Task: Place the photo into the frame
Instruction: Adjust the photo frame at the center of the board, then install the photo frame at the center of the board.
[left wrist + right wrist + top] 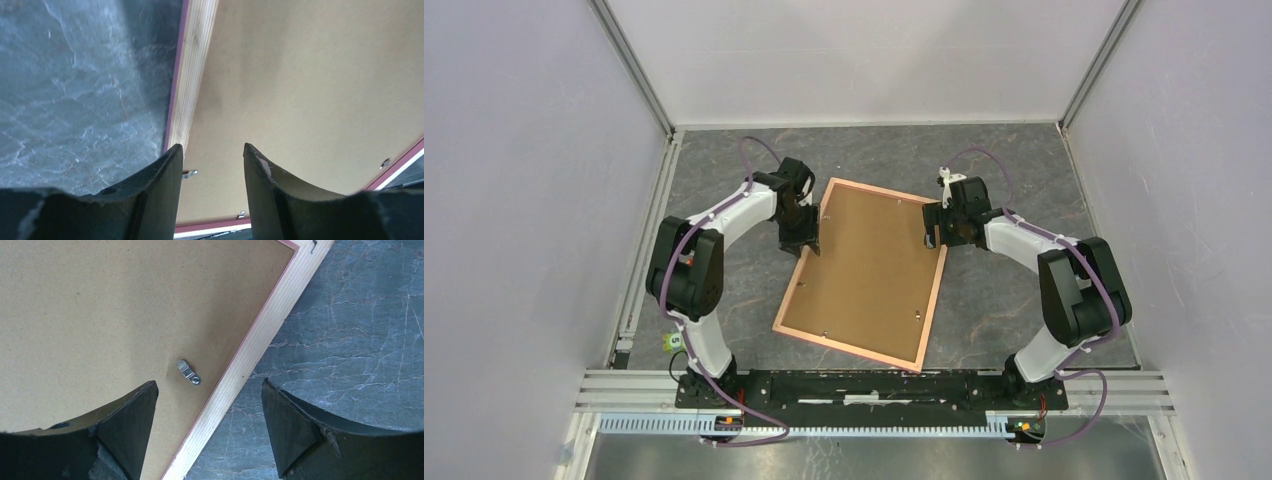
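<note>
Currently the frame (pixel 846 349) is lying back-up and slightly skewed in the middle of the top view, with the brown backing board (pixel 869 270) sitting inside its pink border. The photo is not showing in any view, so whether it is lying under the board cannot be told. The left gripper (pixel 804 235) is hovering over the frame's upper-left edge with its jaws spread, and the right gripper (pixel 936 232) is hovering over the upper-right edge, jaws also spread wide and pinching nothing. In the right wrist view a small metal turn clip (pixel 189 372) is lying on the board just inside the border, between the fingers. The step in hand is probably working this clip. To do it well, the right arm should be bringing one fingertip down beside the clip's free end and sweeping it sideways, pressing lightly so the frame is not skidding across the dark surface (pixel 1024 170). Meanwhile the left arm could be steadying the opposite edge.
</note>
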